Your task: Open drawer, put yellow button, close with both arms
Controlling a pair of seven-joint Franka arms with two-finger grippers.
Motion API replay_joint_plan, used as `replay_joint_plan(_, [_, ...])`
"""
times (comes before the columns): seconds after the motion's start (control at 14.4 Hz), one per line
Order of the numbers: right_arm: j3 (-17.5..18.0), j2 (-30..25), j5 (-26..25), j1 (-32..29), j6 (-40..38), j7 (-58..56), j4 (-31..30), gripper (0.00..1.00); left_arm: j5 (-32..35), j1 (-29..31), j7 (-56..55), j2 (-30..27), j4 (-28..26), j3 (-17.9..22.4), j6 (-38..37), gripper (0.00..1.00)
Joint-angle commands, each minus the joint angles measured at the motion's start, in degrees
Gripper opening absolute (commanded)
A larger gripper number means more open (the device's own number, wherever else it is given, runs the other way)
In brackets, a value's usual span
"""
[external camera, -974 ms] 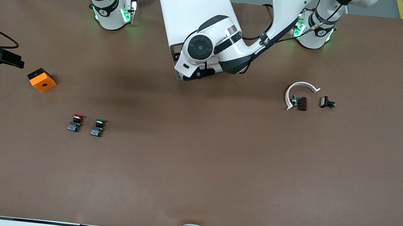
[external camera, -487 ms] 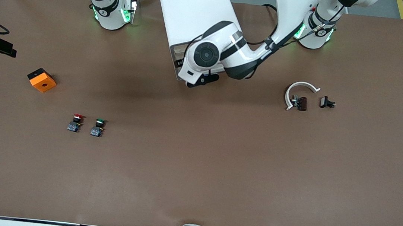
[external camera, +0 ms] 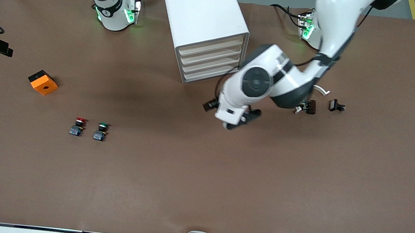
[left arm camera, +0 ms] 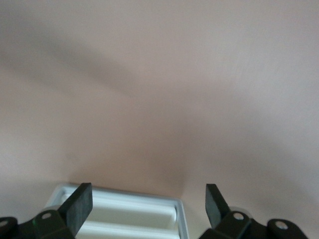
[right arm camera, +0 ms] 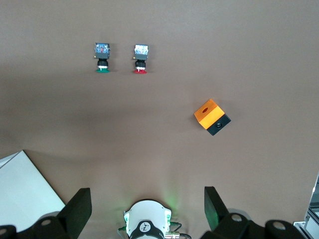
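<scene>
The white cabinet (external camera: 202, 19) stands between the arms' bases. Its uppermost drawer (external camera: 212, 42) sits flush with the three below it. The yellow button is out of view in every frame. My left gripper (external camera: 242, 120) hangs open and empty over bare table beside the cabinet's front, toward the left arm's end. In the left wrist view the left gripper (left arm camera: 148, 204) frames a corner of the cabinet (left arm camera: 124, 199). My right gripper (external camera: 4, 49) is high over the table edge at the right arm's end. The right wrist view shows the right gripper (right arm camera: 147, 209) open and empty.
A red-capped button (external camera: 78, 126) and a green-capped button (external camera: 100, 131) stand side by side, with an orange-and-black box (external camera: 43, 82) nearby toward the right arm's end. A white curved piece (external camera: 322, 91) and two small dark parts (external camera: 310, 107) lie by the left arm.
The left arm has drawn away from the cabinet's front, toward the front camera and the left arm's end, uncovering the drawer fronts. The right gripper has risen and drifted slightly outward.
</scene>
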Motion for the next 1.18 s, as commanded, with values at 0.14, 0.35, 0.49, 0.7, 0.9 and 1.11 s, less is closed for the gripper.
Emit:
replay_joint_plan(0.14, [0.8,-3.1,1.2,-2.4,2.2,0.3,-0.2,1.00,1.0,12.8,12.5,-12.2,-1.3,-0.3,-7.4,1.00])
replay_joint_plan(0.35, [0.8,-3.4,1.1,-1.8,1.8,0.2,-0.3,1.00,0.1,20.5,26.3,-17.9,-1.4,-0.6,-15.6,1.00])
replay_joint_plan(0.49, [-0.5,-4.4,1.0,-0.3,2.0,0.2,-1.2,1.00,-0.4,25.3,37.4,-21.3,-1.6,-0.6,-21.2,1.00])
replay_joint_plan(0.7, [-5.1,-5.3,1.2,4.1,2.5,0.3,-2.2,1.00,-1.7,27.4,56.6,-28.7,-4.2,6.7,-27.5,1.00])
replay_joint_plan(0.9, [-5.5,-7.2,1.5,4.0,2.5,0.4,-3.4,1.00,-3.1,19.2,70.9,-37.3,-12.0,23.0,-26.6,1.00])
replay_joint_plan(1.11, [-6.7,-12.6,1.6,3.9,3.1,0.4,-7.5,1.00,-3.0,16.9,75.6,-43.1,-20.9,28.5,-17.5,1.00])
